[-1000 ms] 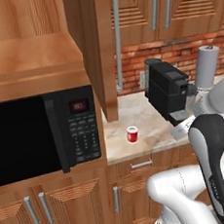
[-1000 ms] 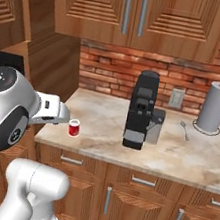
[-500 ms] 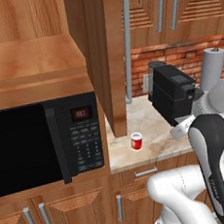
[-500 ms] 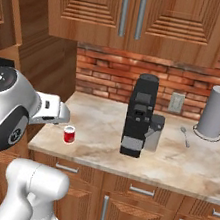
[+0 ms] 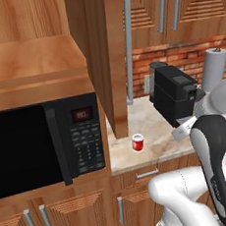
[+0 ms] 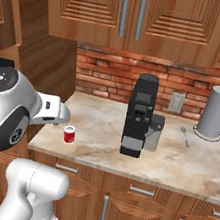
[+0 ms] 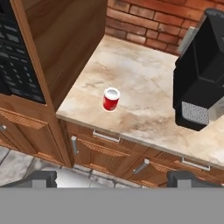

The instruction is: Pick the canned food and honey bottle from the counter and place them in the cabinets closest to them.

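Hand view looks down on the canned food (image 7: 111, 99), standing upright on the beige tabletop (image 7: 144, 83) near its front edge, just beside the wooden side panel (image 7: 65, 48) that boxes in the microwave (image 5: 39, 142). The hand (image 7: 113, 178) is released, jaws spread as wide as they go, holding nothing, and well apart from the can; only the two dark tips show at the bottom of that view. No honey bottle can be picked out in these views, so the can looks like the first target.

Risks, as judged from here:
- Can sits close to the front edge. A descent that lands off-centre could nudge it fwd and off the tabletop, esp. if one finger touches before the other.
- Wooden panel is tight on one side (hand view puts it left of the can). An approach w/ fingers spread toward that side may scrape the panel or leave no room to straddle the can.
- Coffee machine (image 6: 140, 114) stands apart on the other side; a wide elbow swing could clip it, though the gap looks generous.
- Upper cabinets (image 6: 133, 14) above appear closed, handles visible, so carrying the can up before a door is open would stall the place step. Which door counts as closest is hard to tell, prob. the one directly overhead.
- Can is short and smooth; a grip near the rim could let it slip or tip.
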